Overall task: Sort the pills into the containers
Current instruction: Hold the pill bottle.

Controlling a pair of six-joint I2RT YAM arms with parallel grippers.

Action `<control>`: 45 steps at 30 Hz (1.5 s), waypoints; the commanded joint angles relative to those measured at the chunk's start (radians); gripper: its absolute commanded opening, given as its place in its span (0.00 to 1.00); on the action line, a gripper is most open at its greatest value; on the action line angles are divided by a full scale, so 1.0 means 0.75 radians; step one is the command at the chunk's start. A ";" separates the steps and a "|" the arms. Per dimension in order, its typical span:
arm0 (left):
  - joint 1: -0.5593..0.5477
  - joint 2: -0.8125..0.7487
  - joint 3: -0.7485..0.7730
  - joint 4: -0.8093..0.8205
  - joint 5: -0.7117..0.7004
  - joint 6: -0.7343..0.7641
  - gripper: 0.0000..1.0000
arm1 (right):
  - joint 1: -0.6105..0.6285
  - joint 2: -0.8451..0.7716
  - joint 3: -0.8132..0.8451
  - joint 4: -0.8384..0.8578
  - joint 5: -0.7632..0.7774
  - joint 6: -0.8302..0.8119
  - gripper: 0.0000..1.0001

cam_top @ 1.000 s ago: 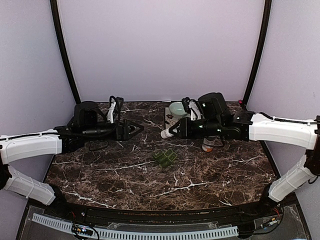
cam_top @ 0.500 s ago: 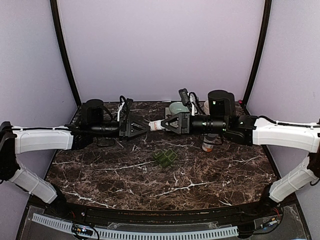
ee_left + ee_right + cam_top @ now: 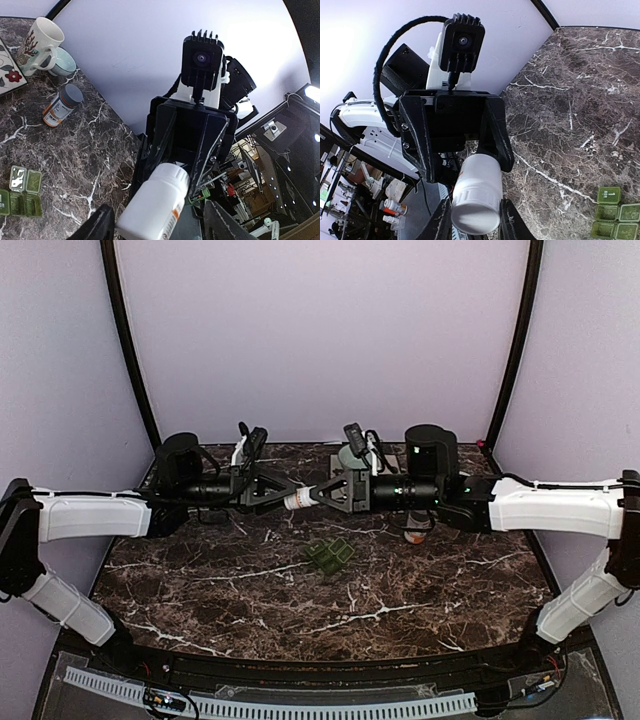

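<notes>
A white pill bottle (image 3: 299, 499) hangs level above the table's back middle, between both arms. My right gripper (image 3: 476, 220) is shut on its ribbed cap end (image 3: 475, 210). My left gripper (image 3: 157, 225) faces it with its jaws either side of the bottle's base (image 3: 150, 210). It is open, with gaps showing at both fingers. The dark-green containers (image 3: 330, 557) lie on the marble below, some lids raised (image 3: 20, 195), and are also seen in the right wrist view (image 3: 612, 215). No loose pills show.
An orange-labelled bottle with a grey cap (image 3: 62, 105) stands on the marble at the back right (image 3: 418, 530). A white mug (image 3: 42, 40), a pale green bowl (image 3: 352, 455) and a floral tile (image 3: 7, 70) stand at the back.
Both arms have swung toward the middle. The right gripper carried the white bottle leftward, and the left gripper's jaws came round its base and narrowed.
</notes>
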 commanded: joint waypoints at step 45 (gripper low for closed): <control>-0.002 -0.105 -0.039 -0.088 0.325 0.234 0.46 | -0.076 0.206 0.251 -0.237 -0.207 0.091 0.00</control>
